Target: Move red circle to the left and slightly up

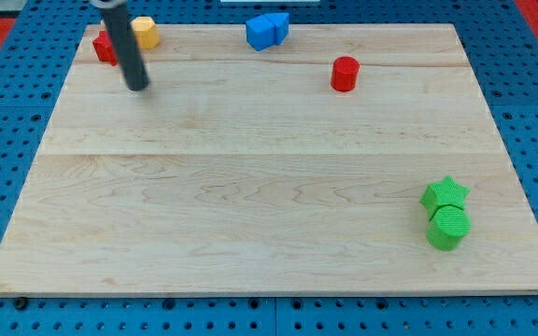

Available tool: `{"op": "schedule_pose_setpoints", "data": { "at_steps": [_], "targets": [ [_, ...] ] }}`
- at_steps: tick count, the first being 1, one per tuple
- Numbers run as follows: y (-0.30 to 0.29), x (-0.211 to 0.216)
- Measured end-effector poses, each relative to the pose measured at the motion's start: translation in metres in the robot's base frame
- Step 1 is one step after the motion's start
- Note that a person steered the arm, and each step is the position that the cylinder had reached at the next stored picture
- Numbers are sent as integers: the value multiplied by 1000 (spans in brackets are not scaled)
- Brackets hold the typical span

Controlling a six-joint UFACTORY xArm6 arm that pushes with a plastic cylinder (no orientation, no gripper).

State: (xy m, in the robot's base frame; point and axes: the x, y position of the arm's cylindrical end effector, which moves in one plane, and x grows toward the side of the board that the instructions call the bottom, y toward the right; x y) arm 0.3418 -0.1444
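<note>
The red circle (345,73) is a short red cylinder standing on the wooden board toward the view's top, right of centre. My tip (137,87) rests on the board at the view's upper left, far to the left of the red circle. The rod slants up to the view's top edge. Just up and left of my tip, a red block (104,47) is partly hidden behind the rod, so its shape is unclear. A yellow block (145,33) sits just right of the rod.
Two blue blocks (266,29) touch each other at the board's top edge, left of the red circle. A green star (445,194) and a green cylinder (449,227) touch at the view's lower right. The wooden board (250,187) lies on a blue pegboard.
</note>
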Motion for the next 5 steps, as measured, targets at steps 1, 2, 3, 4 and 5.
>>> {"op": "schedule_pose_setpoints", "data": {
  "at_steps": [1, 2, 3, 4, 5],
  "targets": [
    [106, 40],
    [224, 65],
    [335, 68],
    [416, 57],
    [427, -4]
  ]
}}
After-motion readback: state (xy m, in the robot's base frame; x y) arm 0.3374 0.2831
